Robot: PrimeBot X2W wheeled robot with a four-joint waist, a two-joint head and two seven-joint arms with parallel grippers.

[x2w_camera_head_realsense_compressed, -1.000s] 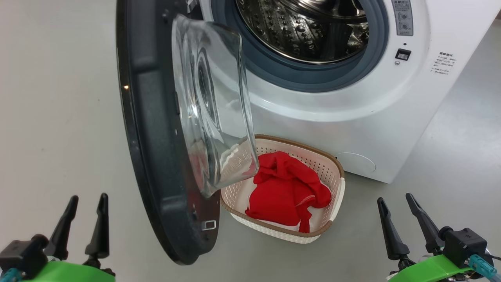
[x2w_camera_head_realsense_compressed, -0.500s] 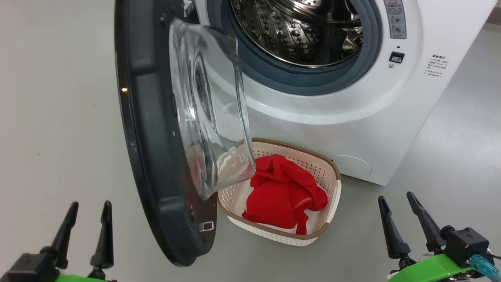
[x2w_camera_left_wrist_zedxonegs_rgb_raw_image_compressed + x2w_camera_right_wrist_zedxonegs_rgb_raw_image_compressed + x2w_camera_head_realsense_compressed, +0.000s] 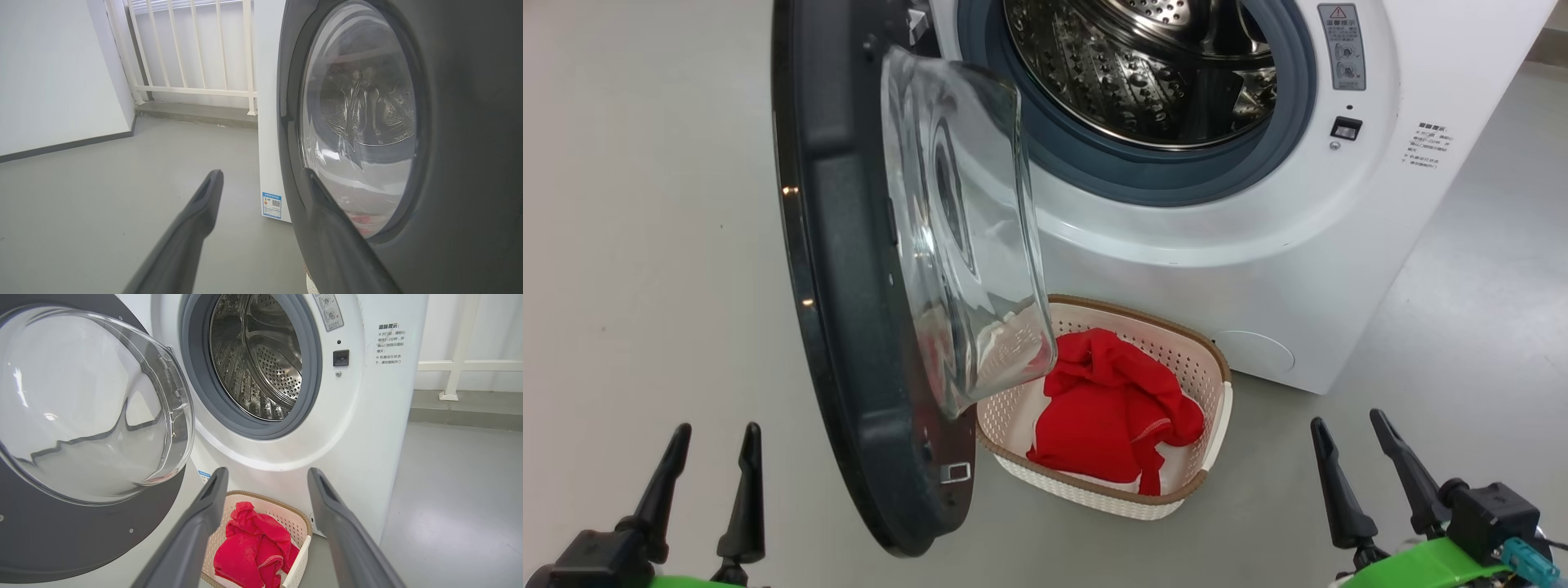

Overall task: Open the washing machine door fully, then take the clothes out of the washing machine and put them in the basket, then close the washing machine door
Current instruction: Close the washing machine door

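Empty-looking washer [image 3: 1258, 245], clothes [image 3: 1111, 416] in basket [image 3: 1218, 384], door [image 3: 849, 327] wide open.
Holding nothing, left claw [image 3: 717, 428] and right claw [image 3: 1346, 419] both spread wide; basket sits just beside the door's sweep; pushed shut carelessly, the door may clip it.

Door [image 3: 964, 229] window glossy clear glass, drum [image 3: 1127, 82] shiny steel, clothes [image 3: 1111, 416] soft red cloth, basket [image 3: 1196, 359] matt plastic
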